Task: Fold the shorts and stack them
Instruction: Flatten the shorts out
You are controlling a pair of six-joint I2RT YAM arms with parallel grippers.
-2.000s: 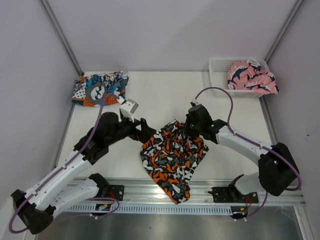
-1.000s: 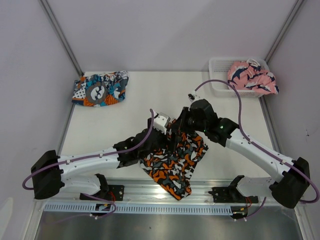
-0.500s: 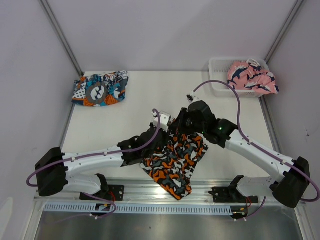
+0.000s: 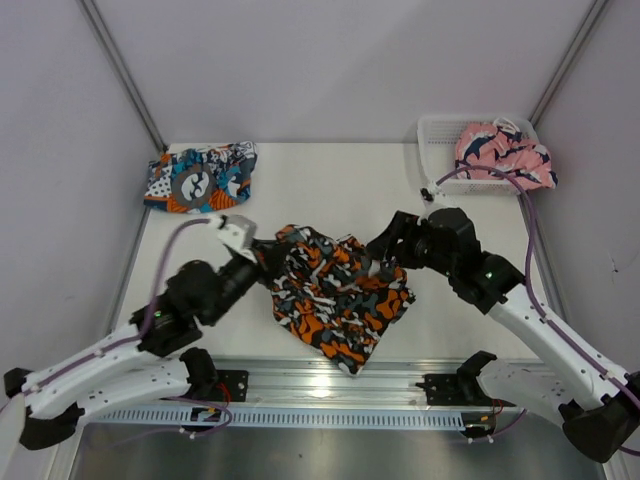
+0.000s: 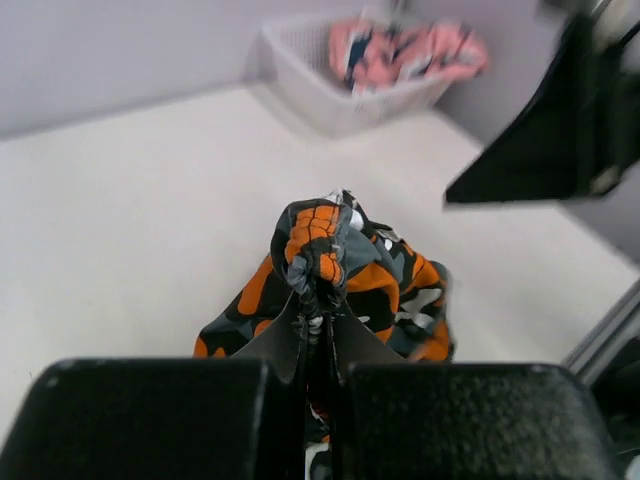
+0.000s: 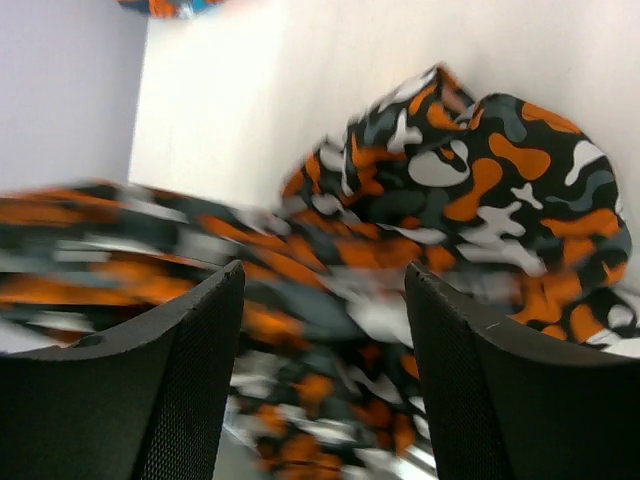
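The orange, black, white and grey blotched shorts (image 4: 340,290) lie bunched at the table's near middle. My left gripper (image 4: 268,255) is shut on their left edge, and in the left wrist view a knot of the shorts (image 5: 318,240) bulges just past my left gripper (image 5: 318,300). My right gripper (image 4: 385,247) hovers at their upper right edge, open and holding nothing. In the right wrist view my right gripper (image 6: 325,270) has the blurred shorts (image 6: 480,190) showing between its fingers. The teal-blue, orange and white shorts (image 4: 200,178) sit folded at the far left corner.
A white mesh basket (image 4: 438,130) stands at the far right corner, holding a pink printed garment (image 4: 500,150). The left wrist view shows the basket (image 5: 300,70) too. A metal rail (image 4: 330,385) runs along the near table edge. Side walls close in left and right.
My left gripper shut on the blotched shorts' edge and lifted it. My right gripper let go of the fabric, opened, and drew back to the right.
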